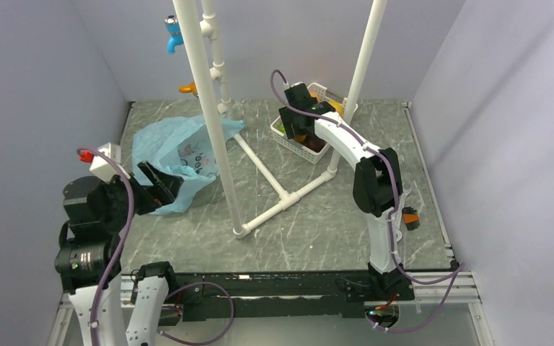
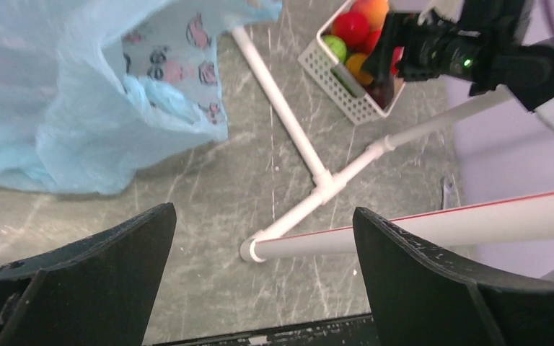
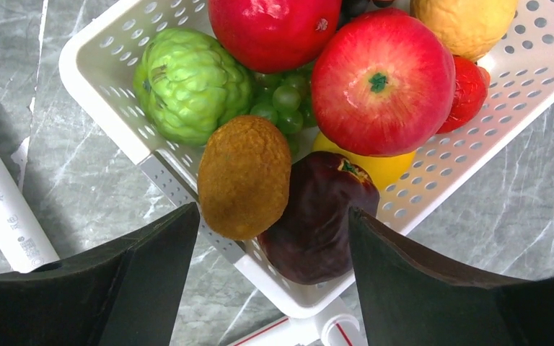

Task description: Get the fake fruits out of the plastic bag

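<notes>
The light-blue plastic bag (image 1: 169, 144) lies crumpled at the left of the table, its printed white panel (image 2: 177, 61) facing up; no fruit shows inside it. My left gripper (image 1: 160, 189) hovers at the bag's near edge, open and empty (image 2: 263, 245). My right gripper (image 1: 299, 130) hangs over the white basket (image 3: 101, 43), open (image 3: 274, 245), touching nothing. The basket holds a red apple (image 3: 382, 83), another red fruit (image 3: 274, 29), an orange-yellow one (image 3: 465, 21), a green bumpy fruit (image 3: 191, 83), a brown kiwi (image 3: 244, 176) on the rim and a dark purple fruit (image 3: 321, 216).
A white pipe frame (image 1: 209, 108) stands mid-table between bag and basket, with floor pipes (image 1: 274, 184) running across to the basket. A blue tap-like piece (image 1: 174, 36) sits on an upright. A small orange-and-black item (image 1: 410, 216) lies by the right edge.
</notes>
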`<state>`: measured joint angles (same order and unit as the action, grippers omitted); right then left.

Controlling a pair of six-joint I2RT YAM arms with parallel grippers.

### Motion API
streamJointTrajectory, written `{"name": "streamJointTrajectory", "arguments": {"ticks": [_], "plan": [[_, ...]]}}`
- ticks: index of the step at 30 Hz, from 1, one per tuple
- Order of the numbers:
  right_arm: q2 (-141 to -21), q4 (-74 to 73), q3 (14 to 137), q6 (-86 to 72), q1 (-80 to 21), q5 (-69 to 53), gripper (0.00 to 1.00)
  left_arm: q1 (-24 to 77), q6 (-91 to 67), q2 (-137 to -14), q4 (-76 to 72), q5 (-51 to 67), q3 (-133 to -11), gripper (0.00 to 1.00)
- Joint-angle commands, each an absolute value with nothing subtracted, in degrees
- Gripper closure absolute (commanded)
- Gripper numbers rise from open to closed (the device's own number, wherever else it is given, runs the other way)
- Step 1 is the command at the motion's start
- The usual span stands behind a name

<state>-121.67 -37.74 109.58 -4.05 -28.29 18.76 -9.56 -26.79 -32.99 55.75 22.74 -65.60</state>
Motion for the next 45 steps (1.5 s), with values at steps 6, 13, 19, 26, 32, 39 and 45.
{"name": "streamJointTrajectory", "arguments": {"ticks": [6,13,19,26,32,39,45], "plan": [[-105.5,-40.9,104.6,-9.9,-32.0,11.5,0.22,-9.7,-23.9,-33.9,59.2,15.2,-82.9,0.01],[-77.9,-32.5,80.7,-15.7,-34.2,0.8,0.21,-9.6,-25.4,-33.0,55.6,16.1,-87.0,0.01],[-57.9,-33.5,71.7,-14.5,-34.6,3.9,0.05,-9.6,-25.0,-33.3,55.8,16.4,-92.7,0.01],[-41.3,-40.2,72.3,-16.4,-34.6,7.9,0.0,-9.6,-26.2,-30.4,54.1,13.6,-96.0,0.01],[-31.1,-43.9,74.4,-17.4,-34.6,9.8,0.0,-9.7,-29.7,-26.9,49.8,12.7,-90.0,0.01],[-27.5,-48.9,79.3,-17.6,-34.6,18.9,0.0,-9.7,-28.0,-29.0,53.8,11.2,-91.7,0.01],[-26.0,-48.5,79.8,-16.1,-34.6,23.0,0.0,-9.6,-27.6,-28.8,55.0,8.6,-89.6,0.01]]}}
